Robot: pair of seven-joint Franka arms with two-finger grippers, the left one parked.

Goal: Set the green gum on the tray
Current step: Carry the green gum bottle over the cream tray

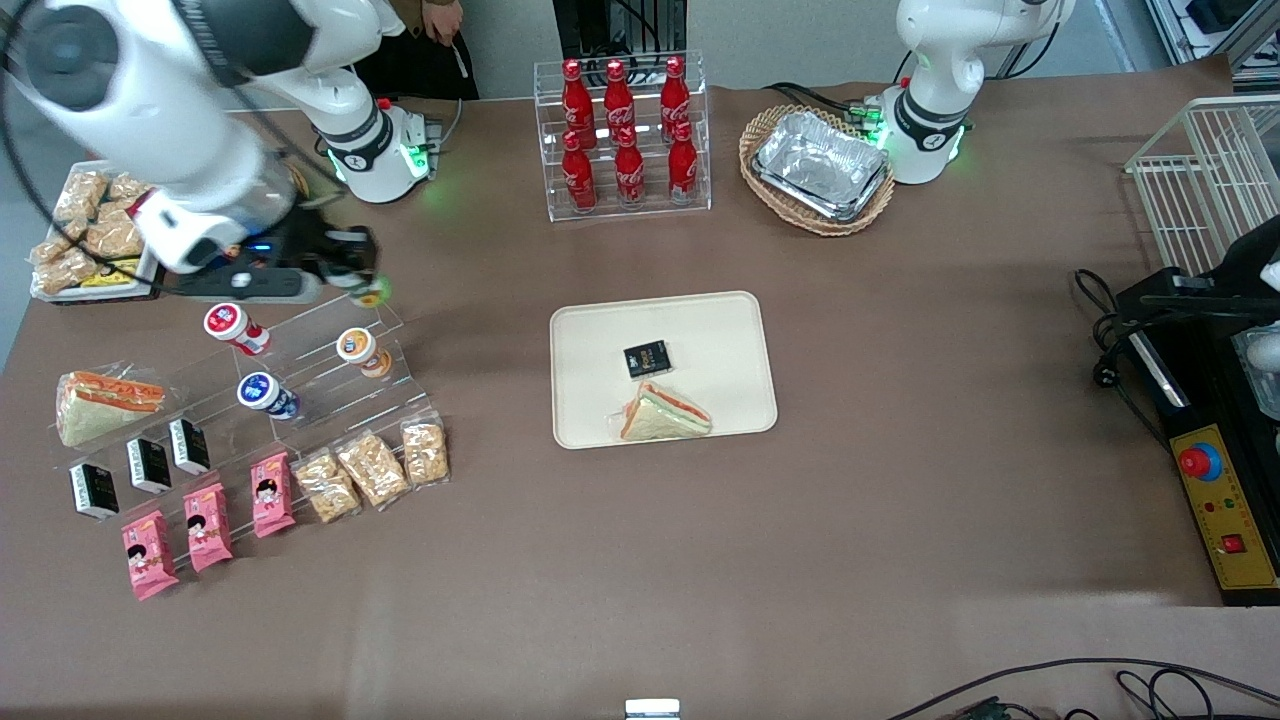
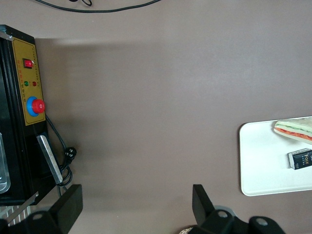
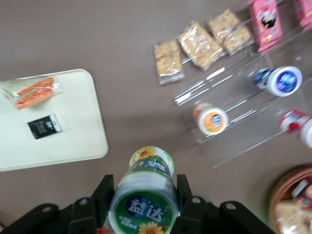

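The green gum [image 3: 144,195] sits clamped in the gripper [image 3: 145,200] above the stand; the tray [image 1: 590,335] (sandwich aboard) awaits delivery.

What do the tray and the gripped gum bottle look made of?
Tray: likely matte plastic or melamine; cream, even surface, rounded moulded rim. Green gum, held in the gripper above the stepped display rack: apparently plastic, with a glossy printed label and lid.
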